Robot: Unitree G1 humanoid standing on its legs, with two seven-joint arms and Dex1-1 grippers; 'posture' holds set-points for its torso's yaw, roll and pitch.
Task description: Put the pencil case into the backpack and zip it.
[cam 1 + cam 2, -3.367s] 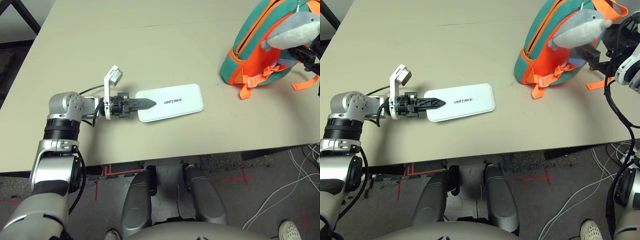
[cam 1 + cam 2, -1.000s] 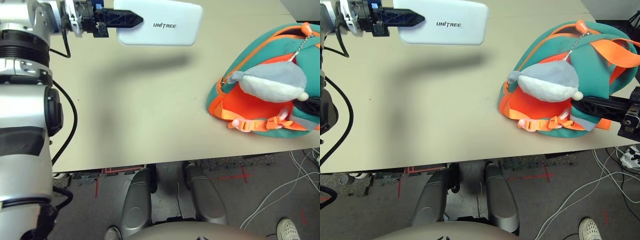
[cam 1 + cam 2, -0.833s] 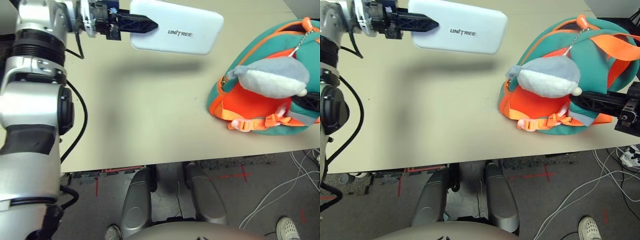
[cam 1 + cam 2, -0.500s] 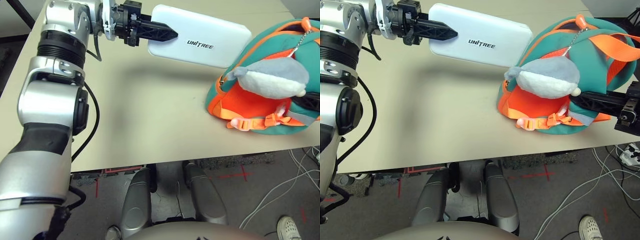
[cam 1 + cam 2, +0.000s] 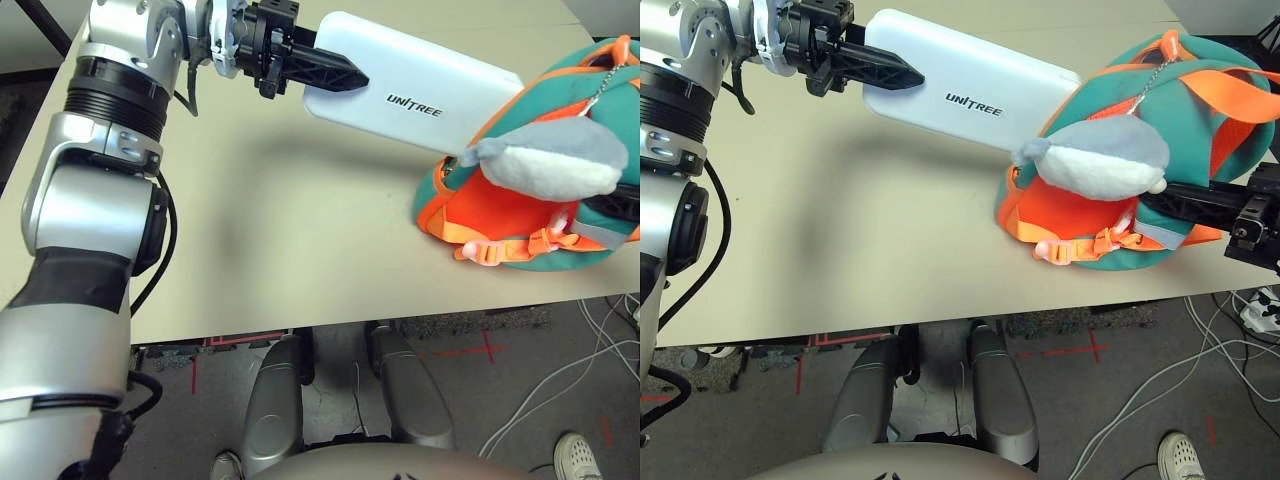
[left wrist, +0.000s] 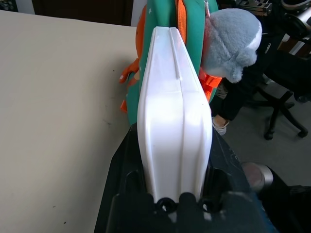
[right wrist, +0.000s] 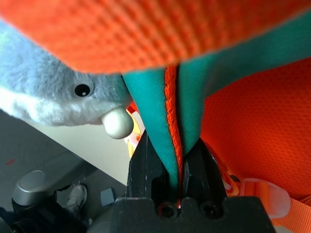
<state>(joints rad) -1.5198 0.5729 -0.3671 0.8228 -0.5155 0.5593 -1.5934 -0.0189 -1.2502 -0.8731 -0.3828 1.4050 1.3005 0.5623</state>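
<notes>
My left gripper (image 5: 345,78) is shut on one end of the white pencil case (image 5: 420,85), lifted above the table (image 5: 300,230) and tilted down to the right. The case's far end reaches the orange-trimmed opening of the teal backpack (image 5: 545,92), just above the grey plush shark charm (image 5: 550,160). In the left wrist view the pencil case (image 6: 175,111) stands edge-on between the fingers, pointing at the backpack (image 6: 160,14). My right gripper (image 5: 1152,198) comes in from the right. It is shut on the backpack's teal edge (image 7: 165,97) with its orange zipper trim.
The backpack lies near the table's front right corner, close to the edge. Cables (image 5: 570,390) trail over the floor at the right, beside a white shoe (image 5: 578,458). A black office chair (image 6: 277,97) stands beyond the table.
My left arm has carried the pencil case rightward and tipped it down, until its far end meets the backpack's opening. The right gripper keeps its hold on the backpack.
</notes>
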